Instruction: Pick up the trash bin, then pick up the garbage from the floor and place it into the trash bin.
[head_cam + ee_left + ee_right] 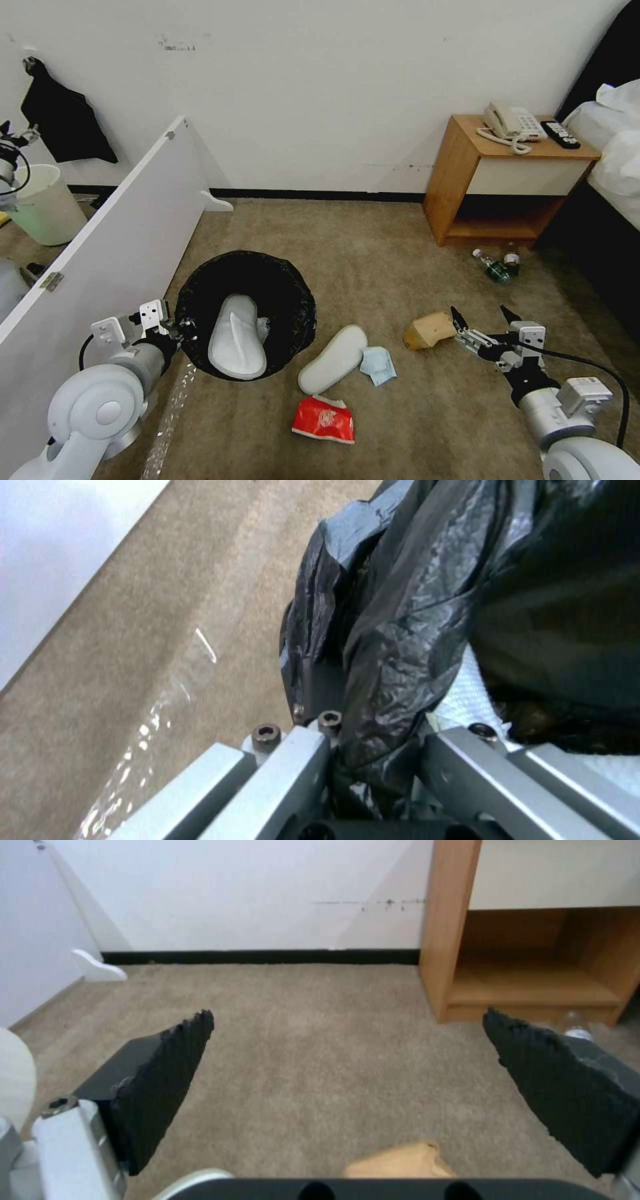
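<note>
- The left end effector (179, 328) is clamped on the near-left rim of the trash bin (293, 293); in the left wrist view its metal fingers (293, 760) pinch a fold of the crinkly black bag (400, 645), so the bin is held at its edge beside the white panel (120, 247).
- One white slipper (235, 339) already lies inside the bin, toe pointing towards the robot.
- On the carpet (373, 267) nearest the robot lies the red packet (325, 420). Just beyond it are the second slipper (332, 358), its long axis running diagonally from near left to far right, and the light-blue cloth (378, 365) touching its right side.
- The right end effector (481, 319) hangs spread wide and empty. The brown cardboard piece (429, 331) sits just to its left, on the floor well below the left fingertip, with its long axis roughly across the jaw line. I judge the right arm far better placed for it.
- The right wrist view shows what the head view cannot: the cardboard (400, 1162) lies below and behind the open black pads (167, 1075), not yet between them.
- Farther off, plastic bottles (497, 265) rest by the wooden nightstand (460, 180), well apart from both arms.
</note>
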Robot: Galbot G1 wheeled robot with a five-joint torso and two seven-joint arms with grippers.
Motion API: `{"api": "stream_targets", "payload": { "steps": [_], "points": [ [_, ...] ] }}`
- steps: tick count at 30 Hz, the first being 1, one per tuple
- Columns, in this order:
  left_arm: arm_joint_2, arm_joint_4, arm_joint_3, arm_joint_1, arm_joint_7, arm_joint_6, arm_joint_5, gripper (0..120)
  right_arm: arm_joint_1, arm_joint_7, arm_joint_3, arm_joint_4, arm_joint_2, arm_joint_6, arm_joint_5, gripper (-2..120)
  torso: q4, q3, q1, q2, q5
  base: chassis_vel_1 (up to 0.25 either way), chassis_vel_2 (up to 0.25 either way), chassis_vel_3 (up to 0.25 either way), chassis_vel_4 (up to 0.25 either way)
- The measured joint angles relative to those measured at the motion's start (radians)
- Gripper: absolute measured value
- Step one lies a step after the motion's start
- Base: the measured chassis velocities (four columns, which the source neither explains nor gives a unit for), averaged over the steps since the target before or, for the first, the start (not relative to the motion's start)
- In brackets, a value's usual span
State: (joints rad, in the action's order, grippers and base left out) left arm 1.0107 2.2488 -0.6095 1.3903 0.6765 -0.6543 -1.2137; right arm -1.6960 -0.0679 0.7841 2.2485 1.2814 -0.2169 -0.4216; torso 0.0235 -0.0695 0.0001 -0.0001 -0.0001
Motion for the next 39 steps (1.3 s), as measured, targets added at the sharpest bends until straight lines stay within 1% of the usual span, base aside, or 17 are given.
{"api": "stream_targets", "payload": {
  "steps": [10,14,16,18,19,21,24,25,26,27,30,32,33,35,36,38,39],
  "points": [
    [0.004,0.0,-0.002,0.001,0.0,0.0,0.002,0,-0.004,-0.022,0.0,-0.015,0.002,0.027,0.041,100,0.0,0.0,0.0,0.0,0.0,-0.026,0.03,0.018,-0.025],
    [0.004,0.005,-0.001,0.003,0.0,0.0,0.003,0,-0.016,-0.024,-0.029,-0.029,-0.014,0.03,0.073,100,0.0,0.0,0.0,0.0,0.0,0.0,0.0,0.0,0.0],
    [0.004,0.008,-0.001,0.006,0.0,0.0,0.006,0,-0.029,-0.022,-0.054,-0.033,-0.032,0.027,0.089,100,-0.0001,0.0,0.0,0.0,0.0001,0.0,0.0,0.0,0.0],
    [0.005,0.014,0.001,0.014,-0.003,0.0,0.021,0,-0.06,-0.015,-0.11,-0.04,-0.082,-0.006,0.147,100,0.0,0.0,0.0,0.0,0.0002,0.0,0.0,0.0,0.0],
    [0.005,0.014,0.001,0.014,-0.003,0.0,0.021,0,-0.06,-0.015,-0.11,-0.04,-0.082,-0.006,0.147,100,0.0,0.0,0.0,0.0,0.0002,0.0,0.0,0.0,0.0],
    [0.01,0.02,0.001,0.02,-0.008,0.0,0.037,0,-0.083,-0.007,-0.159,-0.049,-0.137,-0.051,0.193,100,0.0001,0.0,0.0,0.0,0.0,0.0,0.0,0.0,0.0],
    [0.014,0.025,0.001,0.024,-0.011,0.0,0.048,0,-0.085,0.005,-0.189,-0.057,-0.172,-0.075,0.205,100,0.0001,0.0,0.0,0.0,0.0001,0.0,0.0,0.0,0.0],
    [0.018,0.027,0.001,0.028,-0.014,-0.001,0.059,0,-0.08,0.017,-0.222,-0.069,-0.213,-0.094,0.208,100,0.0,0.0,0.0,0.0,0.0001,0.0,0.0,0.0,0.0],
    [0.02,0.029,0.001,0.029,-0.016,-0.001,0.064,0,-0.075,0.023,-0.236,-0.074,-0.229,-0.101,0.207,100,-0.0001,0.0,0.0,0.0,0.0,0.0,0.0,0.0,0.0],
    [0.023,0.033,-0.001,0.033,-0.02,-0.001,0.074,0,-0.057,0.046,-0.272,-0.085,-0.272,-0.125,0.189,100,-0.0002,0.0,0.0,0.0,0.0001,0.0,0.0,0.0,0.0],
    [0.025,0.035,-0.003,0.035,-0.021,-0.002,0.08,0,-0.038,0.068,-0.299,-0.092,-0.308,-0.142,0.154,100,-0.0001,0.0,0.0,0.0,0.0003,0.0,0.0,0.0,0.0],
    [0.031,0.039,-0.007,0.038,-0.024,-0.003,0.087,0,0.003,0.112,-0.347,-0.104,-0.373,-0.17,0.06,100,-0.0001,0.0,0.0,0.0,0.0002,0.0,0.0,0.0,0.0],
    [0.031,0.039,-0.007,0.038,-0.024,-0.003,0.087,0,0.003,0.112,-0.347,-0.104,-0.373,-0.17,0.06,100,-0.0001,0.0,0.0,0.0,0.0002,0.0,0.0,0.0,0.0],
    [0.045,0.039,-0.009,0.044,-0.033,-0.004,0.107,0,0.074,0.169,-0.413,-0.121,-0.459,-0.19,-0.052,100,0.0,0.0,0.0,0.0,0.0001,0.0,0.0,0.0,0.0],
    [0.045,0.039,-0.009,0.044,-0.033,-0.004,0.107,0,0.074,0.169,-0.413,-0.121,-0.459,-0.19,-0.052,100,0.0,0.0,0.0,0.0,0.0001,0.0,0.0,0.0,0.0],
    [0.062,0.039,-0.011,0.049,-0.043,-0.004,0.129,0,0.157,0.227,-0.486,-0.137,-0.526,-0.212,-0.146,100,-0.0001,0.0,0.0,0.0,0.0,0.0,0.0,0.0,0.0],
    [0.065,0.039,-0.012,0.049,-0.044,-0.004,0.132,0,0.177,0.24,-0.504,-0.142,-0.536,-0.217,-0.166,100,-0.0003,0.0,0.0,0.0,-0.0001,0.0,0.0,0.0,0.0]
  ]
}}
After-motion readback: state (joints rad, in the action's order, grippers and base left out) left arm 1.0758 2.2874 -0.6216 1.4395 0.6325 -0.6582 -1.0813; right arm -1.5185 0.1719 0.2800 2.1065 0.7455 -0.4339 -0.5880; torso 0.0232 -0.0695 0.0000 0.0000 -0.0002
